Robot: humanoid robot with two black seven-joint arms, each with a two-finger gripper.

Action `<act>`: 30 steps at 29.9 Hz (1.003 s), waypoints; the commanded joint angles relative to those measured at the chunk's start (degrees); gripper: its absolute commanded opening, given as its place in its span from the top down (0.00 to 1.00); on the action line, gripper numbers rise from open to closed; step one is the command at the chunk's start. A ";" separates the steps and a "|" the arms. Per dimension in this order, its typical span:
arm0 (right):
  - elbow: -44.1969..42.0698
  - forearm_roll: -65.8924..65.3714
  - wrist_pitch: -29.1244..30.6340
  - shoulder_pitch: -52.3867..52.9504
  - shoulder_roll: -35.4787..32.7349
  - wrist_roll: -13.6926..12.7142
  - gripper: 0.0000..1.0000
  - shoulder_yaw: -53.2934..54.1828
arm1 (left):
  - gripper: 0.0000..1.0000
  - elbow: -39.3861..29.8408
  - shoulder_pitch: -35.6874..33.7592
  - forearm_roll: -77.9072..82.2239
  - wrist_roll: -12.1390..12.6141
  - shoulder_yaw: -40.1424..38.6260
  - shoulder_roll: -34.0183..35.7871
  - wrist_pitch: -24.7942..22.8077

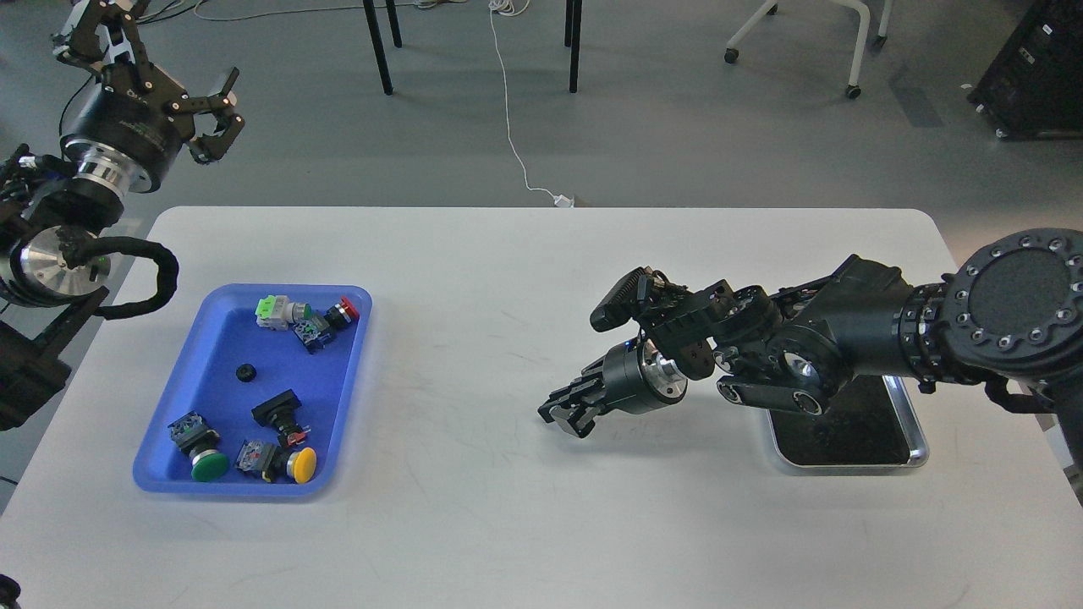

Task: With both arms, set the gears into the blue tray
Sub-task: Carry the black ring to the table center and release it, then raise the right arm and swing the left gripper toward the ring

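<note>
The rectangular blue plastic tray [355, 364] with rounded corners and a raised rim sits on the left part of the white table [525, 524], and 1 tiny black round gear [246, 372] already lies on its floor near the middle, among several coloured-cap push-button switches [306, 322]. The second gear I cannot find anywhere on the bare table; it may be pinched in the right gripper [565, 414], which hangs low over the table between the blue tray and the shiny steel tray with the dark bottom [914, 448], its tip pointing toward the blue tray. Its fingers look drawn close together, but they are dark and seen nearly end-on, so I cannot tell whether they are closed on something or merely narrow. The step in hand reads as the carry to the blue tray: to do it well, travel left with the tip level, clear the raised rim before descending, and aim for the bare blue floor near the first gear, away from the switches, releasing low so that a small disc does not roll or bounce out. The left gripper [216, 114] is raised beyond the table's far left corner, its 2 fingers clearly spread, holding and touching nothing.
</note>
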 commanded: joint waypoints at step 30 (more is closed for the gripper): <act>1.53 18.34 -0.56 -17.48 -32.56 -0.51 0.02 57.71 | 0.02 -15.18 -3.16 40.03 0.62 2.19 2.47 -6.80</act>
